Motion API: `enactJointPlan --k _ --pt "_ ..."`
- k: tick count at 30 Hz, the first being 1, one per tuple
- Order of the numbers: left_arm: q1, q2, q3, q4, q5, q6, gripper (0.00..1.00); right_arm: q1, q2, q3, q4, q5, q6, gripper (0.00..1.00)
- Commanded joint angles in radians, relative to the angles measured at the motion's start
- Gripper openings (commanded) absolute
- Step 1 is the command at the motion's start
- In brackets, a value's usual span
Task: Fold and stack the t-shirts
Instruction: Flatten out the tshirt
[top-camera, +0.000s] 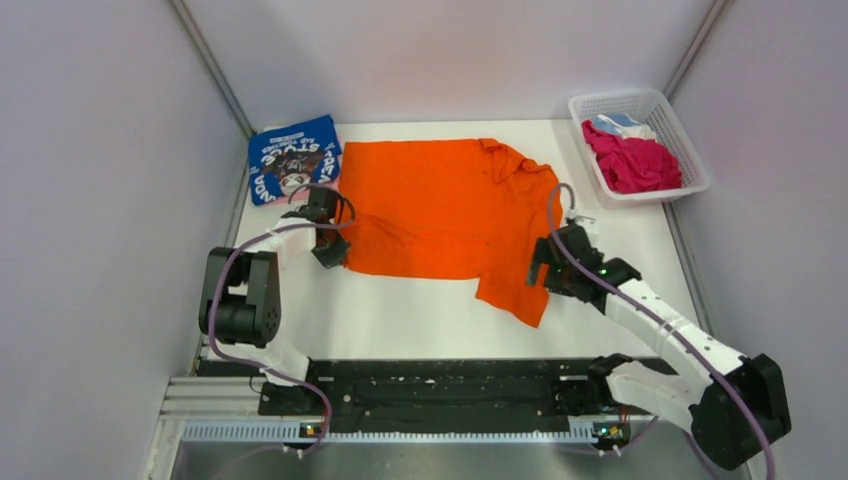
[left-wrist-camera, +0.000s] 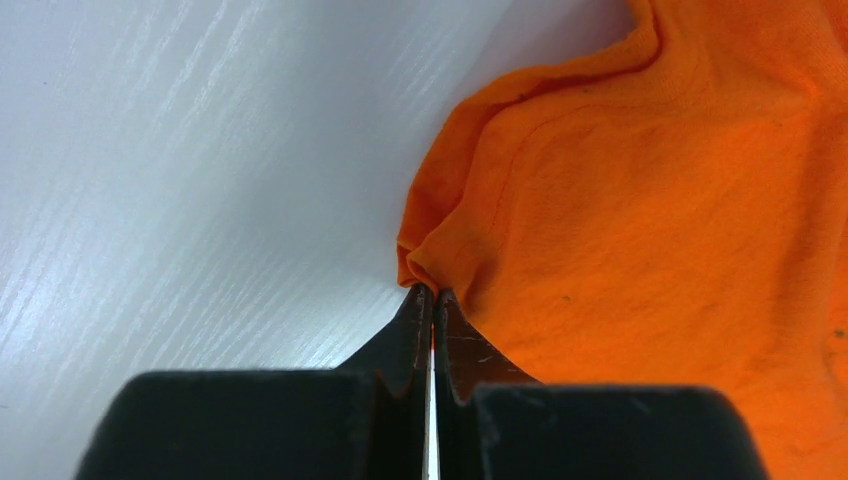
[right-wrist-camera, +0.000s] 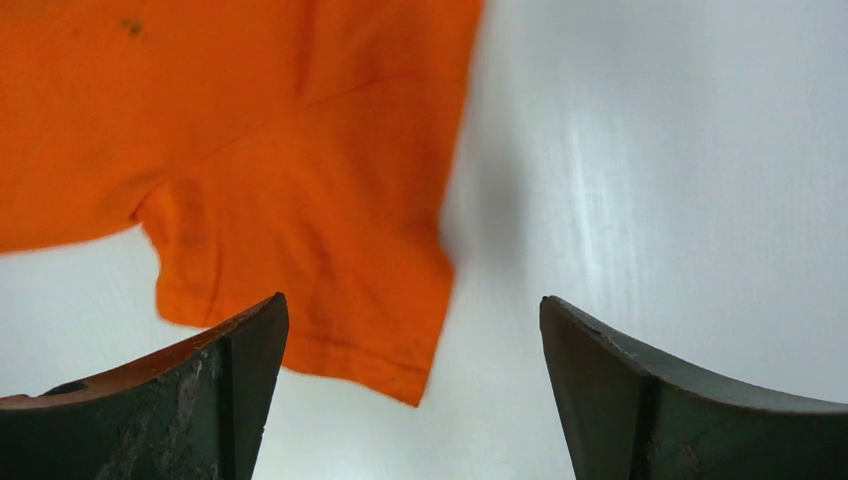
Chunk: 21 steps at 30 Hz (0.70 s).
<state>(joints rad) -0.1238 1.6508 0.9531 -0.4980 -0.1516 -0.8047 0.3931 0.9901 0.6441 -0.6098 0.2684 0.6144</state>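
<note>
Light falls soft and even from overhead, so the white wood-grain bench (top-camera: 420, 320) looks bright and the shadows under the white-and-black robot arms (top-camera: 660, 320) are faint. The overhead view is sharp, with its smooth pale walls (top-camera: 100, 150) tinted slightly lilac.

In the left wrist view, pale streaks of glare cross the bench. The plain bright orange cloth t-shirt (left-wrist-camera: 650, 200) is crisp enough to show its seam. The left black two-finger end effector (left-wrist-camera: 433, 292) is a dark, soft-edged mass below.

The right wrist view is smeared. The shirt's hem is fuzzy, a grey shadow lies beside the sleeve, and the right end effector (right-wrist-camera: 412, 315) sits dim in the foreground.
</note>
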Motion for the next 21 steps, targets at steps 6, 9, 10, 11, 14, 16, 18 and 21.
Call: enactJointPlan --k 6,9,10,11,14,16,18,21 --pt "0.001 -0.106 -0.114 0.03 0.011 0.022 0.0 0.341 0.237 0.097 -0.059 0.083 0.167 0.78" --pt "0.001 -0.131 -0.14 0.036 0.015 0.028 0.0 0.356 0.296 0.088 -0.058 0.075 0.176 0.71" --pt "0.001 -0.137 -0.145 0.038 0.015 0.028 0.0 0.357 0.306 0.082 -0.052 0.071 0.178 0.68" --pt "0.001 -0.139 -0.15 0.039 0.016 0.029 0.0 0.357 0.316 0.074 -0.047 0.062 0.18 0.67" --pt "0.001 -0.145 -0.159 0.045 0.02 0.028 0.0 0.357 0.329 0.052 -0.042 0.038 0.205 0.61" --pt "0.001 -0.148 -0.162 0.047 0.02 0.027 0.0 0.357 0.335 0.028 -0.041 0.027 0.221 0.6" --pt "0.001 -0.151 -0.162 0.049 0.02 0.027 0.0 0.357 0.343 0.006 -0.033 0.02 0.239 0.59" --pt "0.001 -0.156 -0.161 0.047 0.017 0.03 0.0 0.357 0.369 -0.022 -0.014 0.006 0.261 0.56"
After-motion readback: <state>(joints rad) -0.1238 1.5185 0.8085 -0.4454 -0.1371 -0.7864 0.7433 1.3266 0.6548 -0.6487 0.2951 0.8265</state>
